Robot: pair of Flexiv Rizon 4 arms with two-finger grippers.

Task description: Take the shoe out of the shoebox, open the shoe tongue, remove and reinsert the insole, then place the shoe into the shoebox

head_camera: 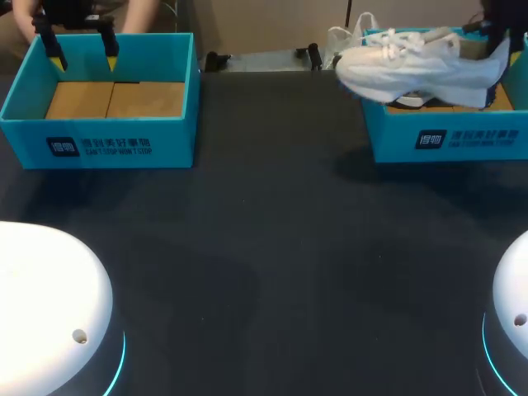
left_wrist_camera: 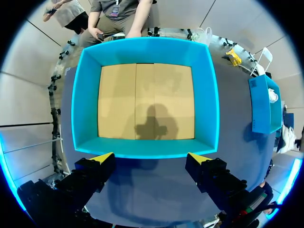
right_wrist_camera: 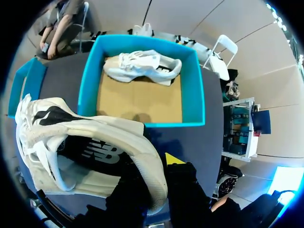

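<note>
A white shoe [head_camera: 412, 66] hangs above the right blue shoebox [head_camera: 445, 140], toe toward the table's middle. My right gripper [right_wrist_camera: 154, 164] is shut on the heel collar of this shoe [right_wrist_camera: 95, 137], whose dark insole shows inside. A second white shoe [right_wrist_camera: 142, 66] lies in that box [right_wrist_camera: 192, 85] on its cardboard floor. My left gripper [head_camera: 82, 56] hovers open over the empty left blue shoebox [head_camera: 99, 132]. In the left wrist view its fingers [left_wrist_camera: 102, 160] stand wide apart, above the near wall of the box [left_wrist_camera: 142, 47].
A white plastic bag [head_camera: 346, 37] lies at the back edge beside the right box. Between and in front of the two boxes spreads the dark tabletop [head_camera: 272, 247]. My arms' white bases [head_camera: 41, 305] sit at the near corners.
</note>
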